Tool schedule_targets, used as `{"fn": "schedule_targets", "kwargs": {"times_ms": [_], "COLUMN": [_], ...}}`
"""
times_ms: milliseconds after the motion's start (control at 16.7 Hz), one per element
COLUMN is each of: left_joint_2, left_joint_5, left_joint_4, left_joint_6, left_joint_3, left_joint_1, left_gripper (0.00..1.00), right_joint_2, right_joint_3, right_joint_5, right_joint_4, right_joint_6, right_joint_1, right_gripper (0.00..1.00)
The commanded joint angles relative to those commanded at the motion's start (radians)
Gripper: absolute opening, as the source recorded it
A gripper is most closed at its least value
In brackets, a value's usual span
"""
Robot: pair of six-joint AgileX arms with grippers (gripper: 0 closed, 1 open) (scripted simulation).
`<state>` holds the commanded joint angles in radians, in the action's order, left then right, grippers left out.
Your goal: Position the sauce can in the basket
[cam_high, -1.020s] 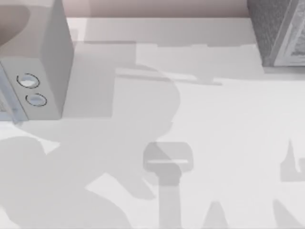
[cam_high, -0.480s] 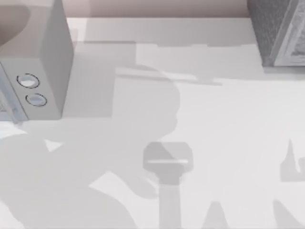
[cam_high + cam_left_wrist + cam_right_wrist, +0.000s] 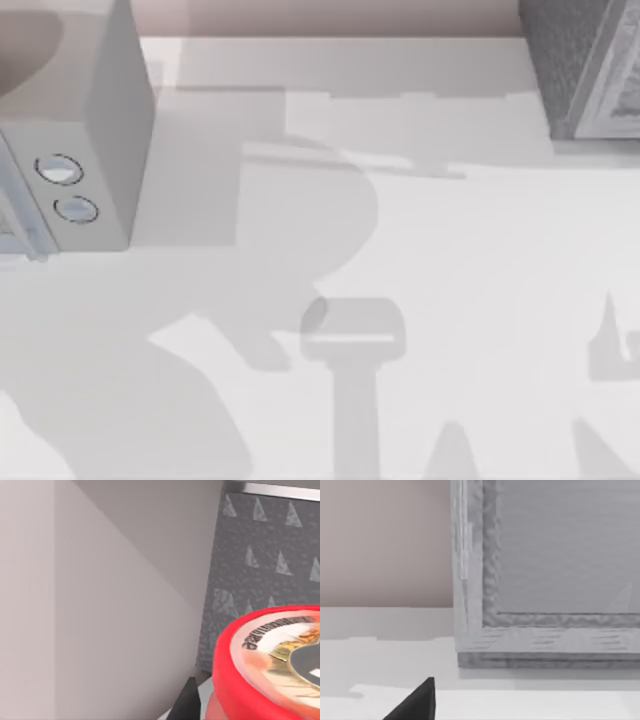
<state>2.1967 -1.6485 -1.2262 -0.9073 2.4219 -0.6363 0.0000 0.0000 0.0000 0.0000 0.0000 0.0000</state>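
One sauce can (image 3: 272, 667) sits close before the left wrist camera, its red rim ringing a round top printed with dark lettering and a gold-and-grey design. Just beside it a single dark fingertip (image 3: 187, 702) of the left gripper rises from below; whether that gripper is pinching the can or spread wide cannot be told, and where the can stands on the table cannot be placed from above. Behind the can stand a pale grey wall and a dark grey speckled panel (image 3: 265, 565) dotted with lighter triangles.

From overhead, two grey boxes flank the white table (image 3: 470, 260): a light grey box (image 3: 75, 130) at the far left carrying two round blue-ringed dials (image 3: 58, 170), and a darker textured box (image 3: 585, 65) at the far right corner. Soft shadows of the arms spread across the tabletop. A pinkish wall (image 3: 330, 15) closes the far side.

The right wrist view takes in one dark fingertip (image 3: 417, 702) of the right gripper above the white surface, near the framed front of a grey box (image 3: 545, 580); its spread cannot be told either.
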Motion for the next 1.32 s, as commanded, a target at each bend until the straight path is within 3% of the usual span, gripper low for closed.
{"fn": "schedule_targets", "kwargs": {"times_ms": [360, 840, 1320], "left_joint_2": [-0.114, -0.223, -0.300], "left_joint_5": [-0.006, 0.002, 0.139], "left_joint_4": [0.407, 0.794, 1.125], "left_joint_6": [0.250, 0.489, 0.717], "left_joint_3": [-0.253, -0.457, -0.613], "left_joint_1": [0.039, 0.074, 0.093], "left_gripper": [0.00, 0.00, 0.00], "right_joint_2": [0.000, 0.000, 0.000], "right_joint_3": [0.000, 0.000, 0.000], "right_joint_5": [0.000, 0.000, 0.000], "right_joint_4": [0.000, 0.000, 0.000], "right_joint_6": [0.000, 0.000, 0.000], "right_joint_1": [0.000, 0.000, 0.000], "right_gripper": [1.00, 1.00, 1.00]}}
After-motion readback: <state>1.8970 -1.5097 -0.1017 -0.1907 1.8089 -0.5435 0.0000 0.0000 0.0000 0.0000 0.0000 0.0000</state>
